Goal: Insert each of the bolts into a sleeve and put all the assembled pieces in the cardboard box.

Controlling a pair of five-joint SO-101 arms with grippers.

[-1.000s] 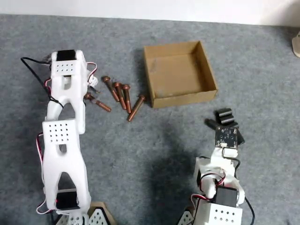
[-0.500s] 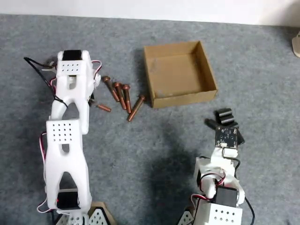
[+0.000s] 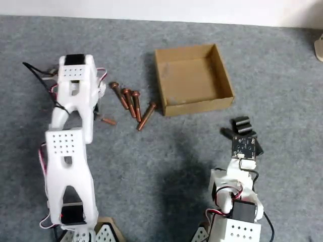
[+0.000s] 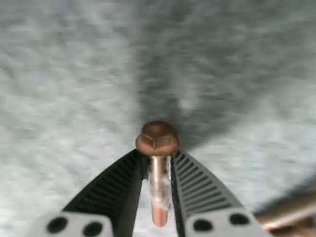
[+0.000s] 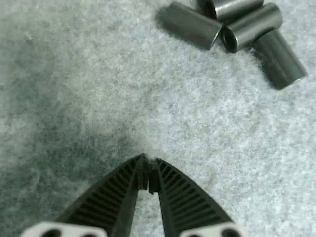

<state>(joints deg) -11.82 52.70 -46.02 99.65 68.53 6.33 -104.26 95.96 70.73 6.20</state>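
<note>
Bolt-fetch step. Your left gripper (image 4: pixel 158 160) pinches bolt (image 4: pixel 157 139) by shank, beside loose bolts (image 3: pixel 132 103). Your right gripper (image 5: pixel 148 173): fingers pressed together, holding nothing, near sleeves (image 5: pixel 237 27). Next, you need sleeve gripped, bore facing bolt.

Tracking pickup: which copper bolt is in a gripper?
The bolt clamped in the left gripper, head sticking out; the other four lie loose on the carpet.
</note>
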